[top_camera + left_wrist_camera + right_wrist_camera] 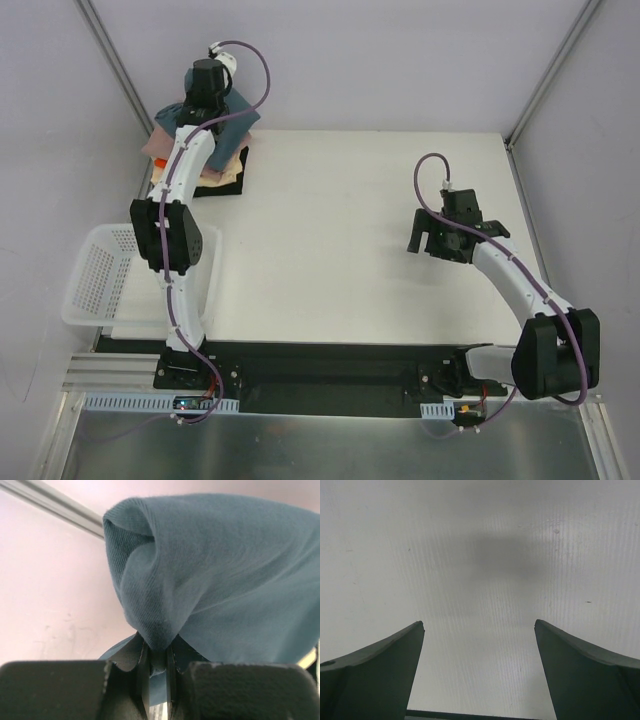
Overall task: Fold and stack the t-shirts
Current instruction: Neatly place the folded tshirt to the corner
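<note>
A stack of folded t-shirts (205,165) lies at the table's back left corner, with pink, cream, orange and black layers showing. The slate-blue t-shirt (243,117) is on top, partly under my left arm. My left gripper (207,98) hangs over the stack. In the left wrist view this gripper (157,652) is shut on a pinched fold of the slate-blue t-shirt (225,570), which drapes up and to the right. My right gripper (428,244) is at the right side of the table. It stands open (479,626) over bare white tabletop with nothing between its fingers.
A white lattice basket (92,272) sits at the left edge, beside the left arm's elbow. Grey walls and metal frame posts (115,70) close in the back and sides. The white table (330,230) stretches between the two arms.
</note>
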### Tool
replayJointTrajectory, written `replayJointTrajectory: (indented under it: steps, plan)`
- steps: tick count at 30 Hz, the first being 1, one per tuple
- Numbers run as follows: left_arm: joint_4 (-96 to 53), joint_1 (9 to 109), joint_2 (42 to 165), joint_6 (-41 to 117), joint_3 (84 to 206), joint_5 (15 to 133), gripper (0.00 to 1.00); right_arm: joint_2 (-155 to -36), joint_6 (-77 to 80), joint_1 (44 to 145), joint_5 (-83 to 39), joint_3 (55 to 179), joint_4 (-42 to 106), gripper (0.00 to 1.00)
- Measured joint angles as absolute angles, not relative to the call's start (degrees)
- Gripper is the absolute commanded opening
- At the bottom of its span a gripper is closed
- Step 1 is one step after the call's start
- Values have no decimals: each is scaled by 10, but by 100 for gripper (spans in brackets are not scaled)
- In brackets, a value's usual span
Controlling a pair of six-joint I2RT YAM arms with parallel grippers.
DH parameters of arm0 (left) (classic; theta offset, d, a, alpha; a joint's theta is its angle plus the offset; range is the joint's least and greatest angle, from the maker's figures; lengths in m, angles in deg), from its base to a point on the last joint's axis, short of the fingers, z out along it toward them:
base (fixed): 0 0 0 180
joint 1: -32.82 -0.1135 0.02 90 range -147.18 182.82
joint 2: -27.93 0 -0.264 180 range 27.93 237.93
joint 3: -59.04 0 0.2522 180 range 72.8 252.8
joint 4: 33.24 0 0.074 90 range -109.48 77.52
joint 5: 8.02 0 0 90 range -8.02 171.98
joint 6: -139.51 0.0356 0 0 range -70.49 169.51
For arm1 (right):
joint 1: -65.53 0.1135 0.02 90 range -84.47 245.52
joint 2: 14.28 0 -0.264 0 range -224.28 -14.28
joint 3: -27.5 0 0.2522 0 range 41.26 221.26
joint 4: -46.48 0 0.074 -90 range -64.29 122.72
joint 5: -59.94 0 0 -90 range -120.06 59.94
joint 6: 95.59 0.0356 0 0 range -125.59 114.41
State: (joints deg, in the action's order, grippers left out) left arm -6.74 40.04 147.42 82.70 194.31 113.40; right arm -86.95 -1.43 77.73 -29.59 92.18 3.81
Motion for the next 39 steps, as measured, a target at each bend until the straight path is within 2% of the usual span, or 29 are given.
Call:
replayJointTrajectory:
  steps: [4,8,17,21,22,25,26,30,39]
  plan:
    - [-67,365,1509,802,1952,1121,0,-878,-14,777,-314,942,20,96]
    - [-69,333,1539,773,1972,1106,7,-883,-16,777,-325,955,8,96]
    - [-73,290,1583,734,2006,1075,9,-892,-15,777,-340,976,-17,96]
    - [-73,282,1595,725,2008,1072,21,-900,-15,777,-341,987,-27,96]
    - [-74,279,1598,724,2009,1071,44,-903,-15,777,-342,991,-30,96]
    - [-77,276,1602,723,2009,1071,87,-911,-14,777,-342,999,-37,96]
    - [-77,275,1602,720,2009,1071,97,-912,-14,777,-343,1000,-37,96]
    - [-88,275,1597,702,1999,1071,99,-912,-14,777,-344,1001,-41,96]
    - [-63,300,1498,659,1872,1084,99,-907,-14,777,-352,992,-32,96]
